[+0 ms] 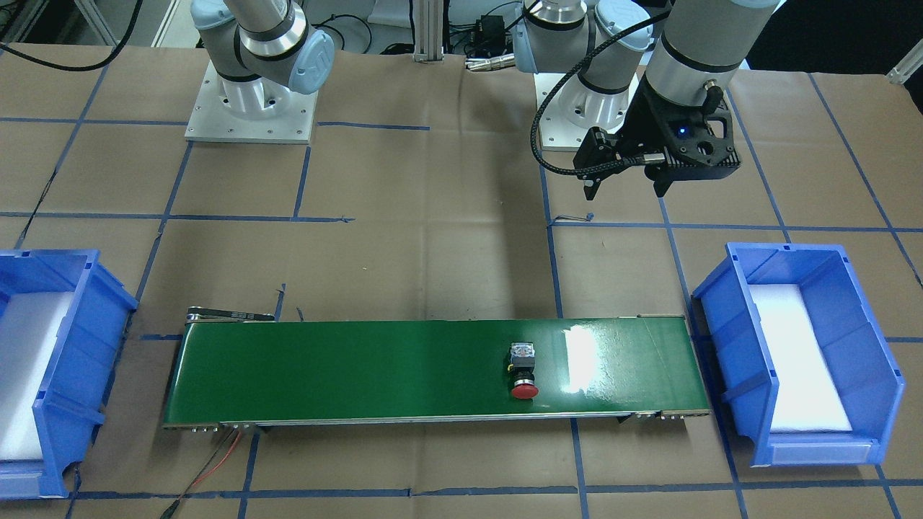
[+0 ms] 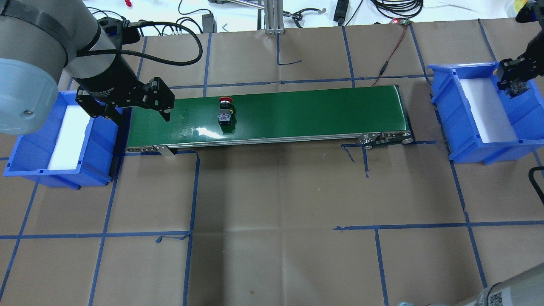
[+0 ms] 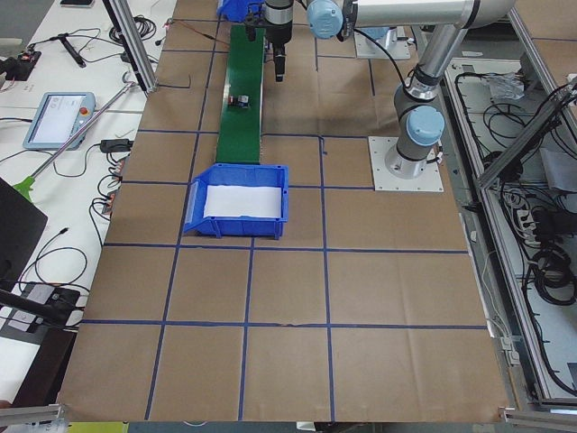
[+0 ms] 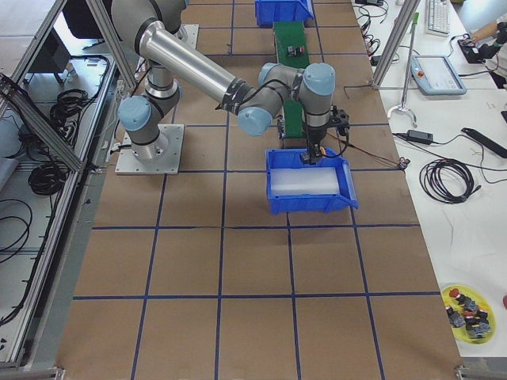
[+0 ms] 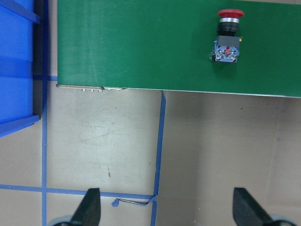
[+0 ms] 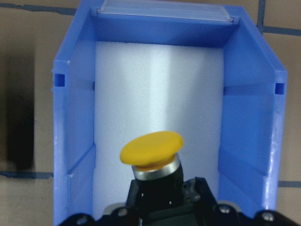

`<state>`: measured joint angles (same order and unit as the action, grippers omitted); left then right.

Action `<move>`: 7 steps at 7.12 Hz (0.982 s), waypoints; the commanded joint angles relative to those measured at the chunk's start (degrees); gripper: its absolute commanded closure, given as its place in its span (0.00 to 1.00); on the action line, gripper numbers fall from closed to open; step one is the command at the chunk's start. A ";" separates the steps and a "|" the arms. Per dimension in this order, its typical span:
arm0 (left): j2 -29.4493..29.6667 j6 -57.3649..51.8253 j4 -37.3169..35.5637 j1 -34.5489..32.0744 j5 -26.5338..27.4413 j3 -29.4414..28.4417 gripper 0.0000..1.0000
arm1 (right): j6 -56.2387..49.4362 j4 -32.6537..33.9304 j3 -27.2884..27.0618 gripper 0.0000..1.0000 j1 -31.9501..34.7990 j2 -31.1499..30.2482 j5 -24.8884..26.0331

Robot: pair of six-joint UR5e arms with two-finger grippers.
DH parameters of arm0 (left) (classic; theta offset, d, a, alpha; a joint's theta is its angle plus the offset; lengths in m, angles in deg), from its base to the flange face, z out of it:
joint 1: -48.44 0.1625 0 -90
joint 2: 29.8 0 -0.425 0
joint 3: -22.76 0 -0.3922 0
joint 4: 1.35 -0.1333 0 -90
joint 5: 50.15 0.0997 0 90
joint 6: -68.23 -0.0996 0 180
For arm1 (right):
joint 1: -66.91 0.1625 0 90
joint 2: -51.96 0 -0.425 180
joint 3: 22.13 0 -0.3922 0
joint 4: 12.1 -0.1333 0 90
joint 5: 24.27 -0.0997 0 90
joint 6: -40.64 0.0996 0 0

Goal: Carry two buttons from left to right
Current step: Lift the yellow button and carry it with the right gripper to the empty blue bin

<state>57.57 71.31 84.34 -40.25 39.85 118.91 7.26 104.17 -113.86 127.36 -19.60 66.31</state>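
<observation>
Left tool (image 5: 167, 207): jaws wide apart, nothing in them. It hangs over the bare surface (image 2: 276, 204) on the robot's side of the belt (image 2: 297, 114), near the belt's left end, just beside the left bin (image 2: 100, 144). The wrist view looks straight down on brown paper, blue tape lines and the belt edge.

Right tool (image 2: 514, 83): clamped on the yellow button (image 6: 151, 149). It grips the black body, and the yellow cap sticks out past the fingers. It sits over the right bin (image 2: 454, 114), with the cap above the white foam (image 6: 155, 84). It is well above the foam.

Red button (image 2: 225, 111): on the belt, lying on its side. The cap points to the belt edge away from the robot, and the blocky body points toward the robot. It is in the belt's left half, closer to the middle than to the left bin end. Nothing touches it, and it is well apart from both tools.

Left bin: only a white foam liner (image 2: 68, 136) shows inside, though the left arm hides part of it in the overhead view.

Belt: green, running between the two bins, with a glare patch beside the red button toward the left bin.
</observation>
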 commanded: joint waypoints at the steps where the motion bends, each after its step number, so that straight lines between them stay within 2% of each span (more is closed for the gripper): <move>1: 0.00 0.00 0.09 -0.08 0.00 0.09 0.00 | -0.01 9.97 -7.11 0.95 -0.41 0.81 0.13; 3: 0.00 -0.09 0.09 0.00 0.00 0.09 0.00 | -0.01 13.37 -11.44 0.95 -2.42 0.81 -0.05; 7: -0.53 -0.09 0.00 0.00 0.00 1.32 0.00 | 3.05 14.51 -14.09 0.95 -3.31 1.25 -0.05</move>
<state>57.28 71.22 84.38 -40.24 39.85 119.92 8.69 118.07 -127.27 124.10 -18.39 66.29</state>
